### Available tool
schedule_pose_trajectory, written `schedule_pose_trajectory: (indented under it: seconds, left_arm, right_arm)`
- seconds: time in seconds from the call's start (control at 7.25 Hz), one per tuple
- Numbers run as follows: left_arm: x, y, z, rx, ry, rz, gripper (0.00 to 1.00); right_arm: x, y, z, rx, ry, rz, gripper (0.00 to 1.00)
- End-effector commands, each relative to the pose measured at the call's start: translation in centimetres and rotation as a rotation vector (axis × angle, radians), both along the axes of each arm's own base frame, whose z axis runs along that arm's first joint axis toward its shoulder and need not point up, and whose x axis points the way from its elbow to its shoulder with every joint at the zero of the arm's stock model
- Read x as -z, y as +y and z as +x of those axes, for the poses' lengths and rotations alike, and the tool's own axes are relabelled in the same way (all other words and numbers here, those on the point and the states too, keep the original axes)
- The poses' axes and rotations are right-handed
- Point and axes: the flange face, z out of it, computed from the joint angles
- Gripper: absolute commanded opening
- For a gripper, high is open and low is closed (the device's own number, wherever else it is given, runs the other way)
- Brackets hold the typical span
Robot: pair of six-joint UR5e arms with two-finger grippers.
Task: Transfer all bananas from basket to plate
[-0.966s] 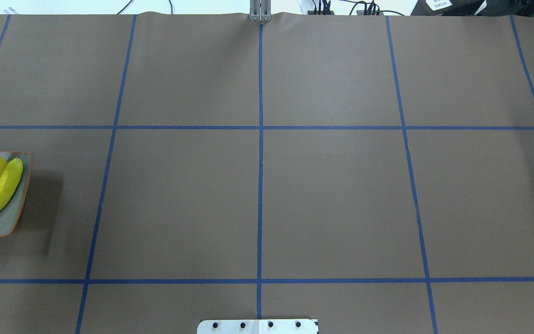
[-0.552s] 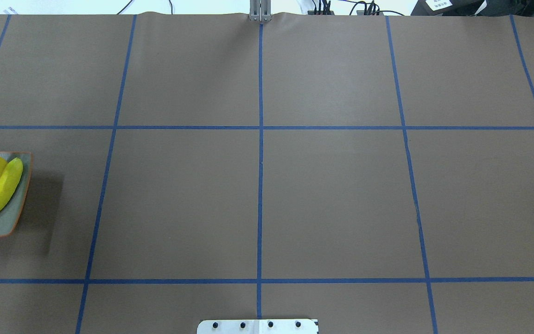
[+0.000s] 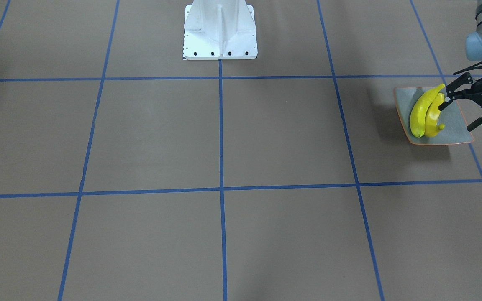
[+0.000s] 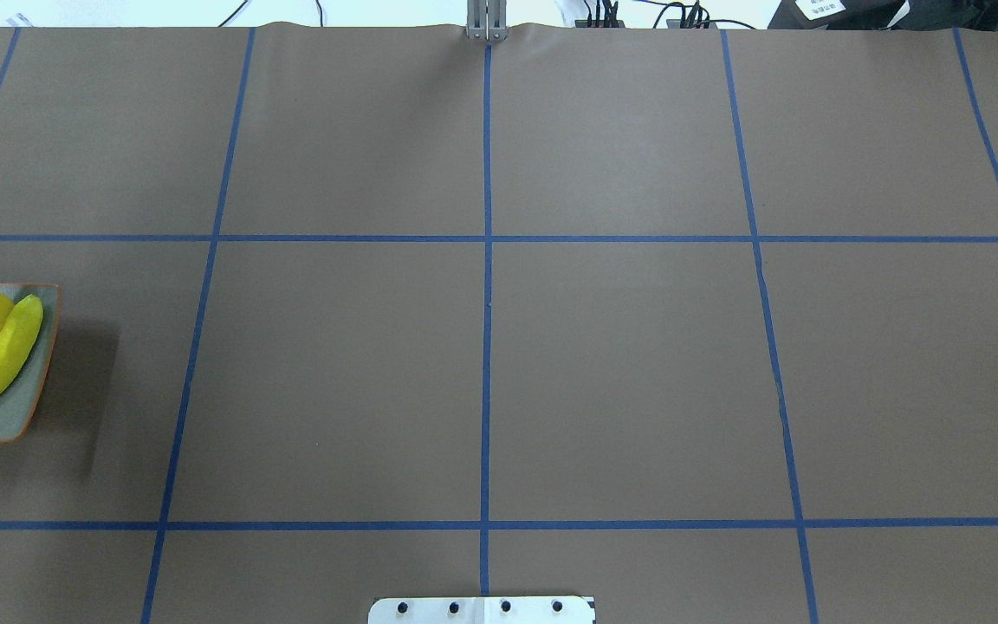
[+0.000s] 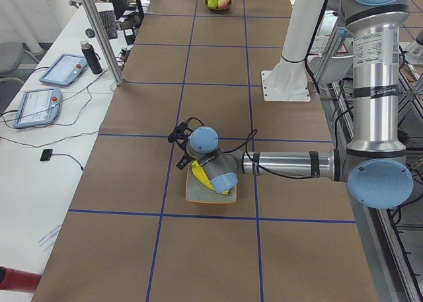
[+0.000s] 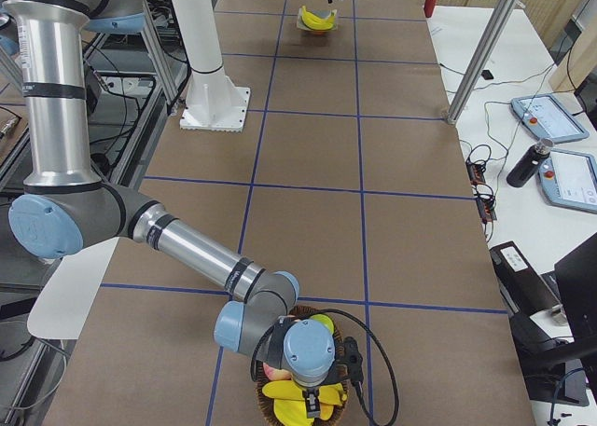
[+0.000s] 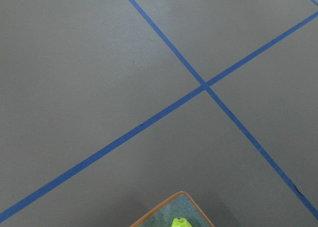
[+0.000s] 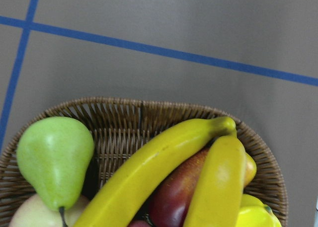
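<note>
Bananas are lying in two places: two [image 3: 423, 113] side by side on the plate [image 3: 454, 134], and two more [image 8: 149, 172] waiting in the basket [image 8: 124, 118], so by my reckoning the job is sitting half done.

The table [image 4: 482, 347] is carrying the plate at one end. The basket is sitting well apart from the plate, at the opposite end. The left arm [image 5: 284, 163] is reaching over the plate, while the right arm [image 6: 187, 244] is bending down far from the plate, over the basket.

The left gripper [image 3: 456, 118] is hanging well above the plate with its jaws spread, pinching nothing. The right gripper [image 6: 317, 400] is hovering over the basket. Its jaws are spread.

The step in hand is probably taking the next banana. To do it well, the right gripper should be aiming for the uppermost banana, gripping across its middle where the curve is balancing, and lifting straight up so the pear [image 8: 54, 157] and the red fruit [image 8: 174, 197] are not being dragged along. The smooth skin is likely slipping under a light grip. The left gripper should be rising clear of the plate without nudging its bananas.
</note>
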Motion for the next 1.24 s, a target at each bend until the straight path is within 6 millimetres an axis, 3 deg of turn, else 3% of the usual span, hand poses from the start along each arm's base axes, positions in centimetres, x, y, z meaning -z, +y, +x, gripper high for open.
schedule_pose_trajectory:
  seconds: [0.0, 0.69, 1.1]
  left_arm:
    - [-0.1, 0.2, -0.2, 0.002, -0.001, 0.0, 1.0]
    - [-0.5, 0.9, -0.5, 0.001, 0.005, 0.012, 1.0]
    - [-0.5, 0.9, -0.5, 0.004, 0.003, 0.013, 1.0]
  right_arm:
    - [-1.4, 1.5, -0.1, -0.155, 0.037, -0.044, 0.97]
    - [-1.9, 1.2, -1.2, -0.193, 0.053, -0.082, 0.94]
    - [-3.7, 1.4, -2.7, -0.203, 0.082, -0.071, 0.91]
